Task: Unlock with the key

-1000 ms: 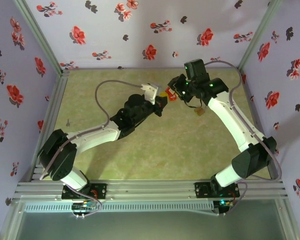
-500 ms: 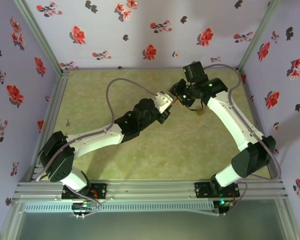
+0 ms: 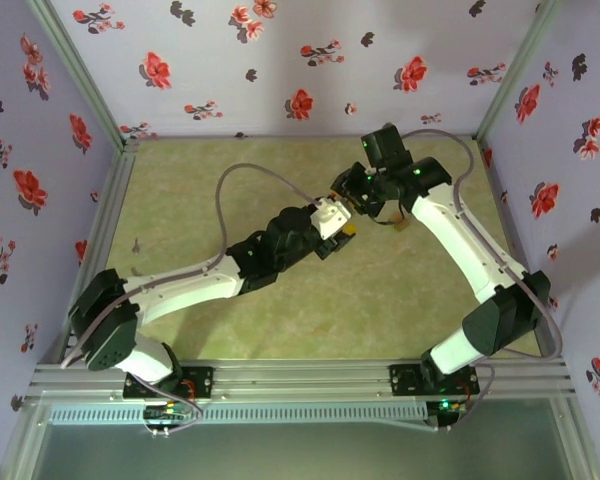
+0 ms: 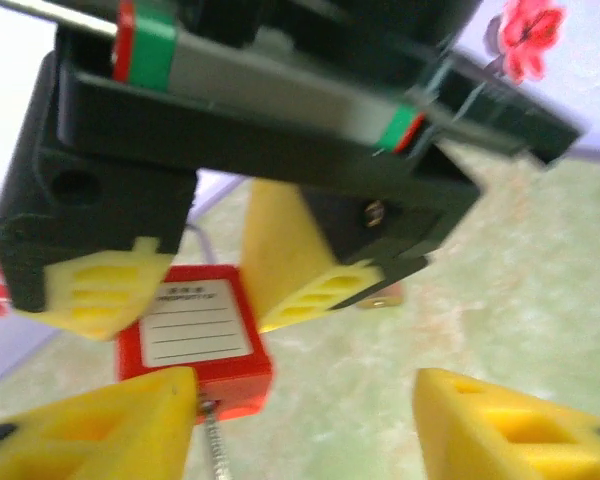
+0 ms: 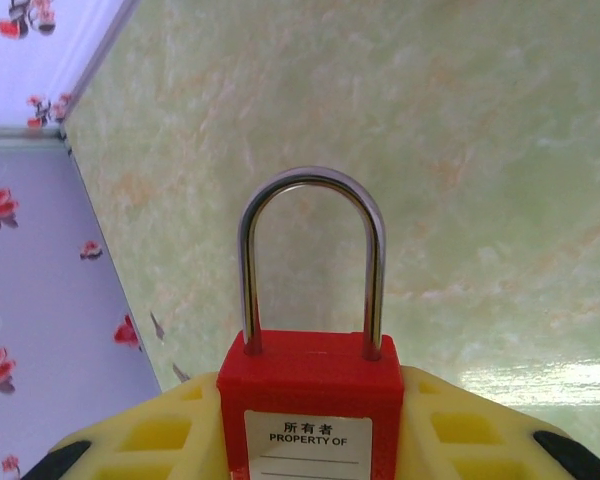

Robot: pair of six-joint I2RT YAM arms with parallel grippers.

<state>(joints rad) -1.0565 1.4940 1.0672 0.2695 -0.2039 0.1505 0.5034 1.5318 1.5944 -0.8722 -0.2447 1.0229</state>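
"What's that red thing made of?"

"Plastic, I'd say. It's a boxy red padlock [image 5: 310,400] with a white label reading PROPERTY OF. The shackle [image 5: 311,178] is polished steel, bent in a smooth arch that points away from the fingers. The right gripper [image 5: 310,445] pinches the lock's body between ribbed yellow pads, above the glossy, green-marbled table [image 5: 460,140]."

"And the left gripper [image 4: 305,420]?"

"Its jaws stand wide apart with nothing gripped between them, just under the padlock. They have the same hollow yellow ribbing."

"Where's the key [image 4: 215,450]?"

"There's a thin toothed metal blade just below the lock, beside one left pad. Its lower end is cut off, and it's too blurred to tell whether it sits in the keyhole. From above, both wrists crowd together over the far half of the table."
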